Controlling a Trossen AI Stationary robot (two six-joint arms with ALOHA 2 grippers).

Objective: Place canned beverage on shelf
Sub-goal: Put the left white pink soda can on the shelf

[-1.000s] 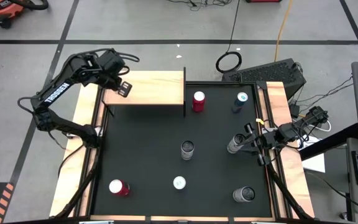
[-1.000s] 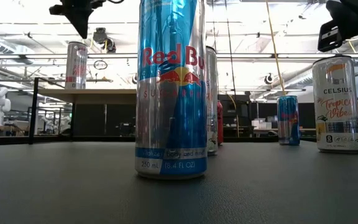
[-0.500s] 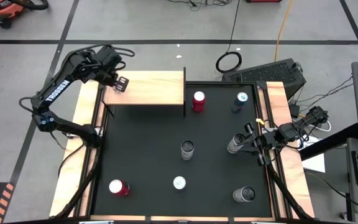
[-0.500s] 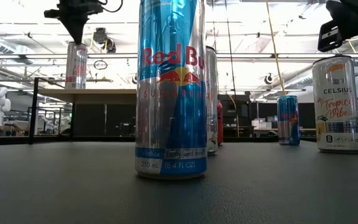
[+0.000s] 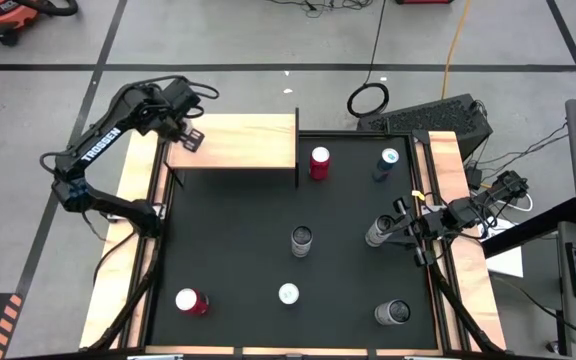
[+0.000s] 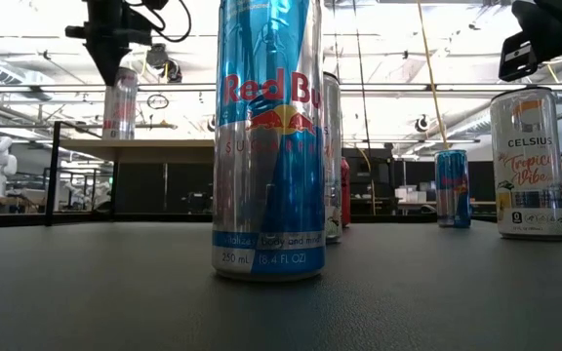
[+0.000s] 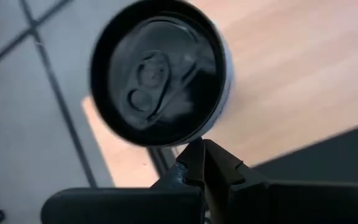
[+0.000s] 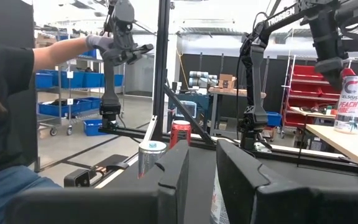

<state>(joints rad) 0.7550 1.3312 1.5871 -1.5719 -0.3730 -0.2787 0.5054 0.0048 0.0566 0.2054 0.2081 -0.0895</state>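
Left gripper [image 5: 190, 138] closed and empty, above a Celsius can [image 7: 160, 74] standing at the shelf's [image 5: 243, 142] far-left corner. Right gripper [image 5: 393, 228] is empty, near a silver can [image 5: 377, 233], right side of table.

The Red Bull can [image 6: 267, 146] runs past the low view's upper edge; the can [image 7: 160, 71] on the shelf [image 7: 291, 68] has a readable Celsius label.

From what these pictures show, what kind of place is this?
Probably a robotics lab or workshop. A second arm rig on a metal frame is handled by a person, racks of blue storage bins stand behind, and cables run over the concrete floor.
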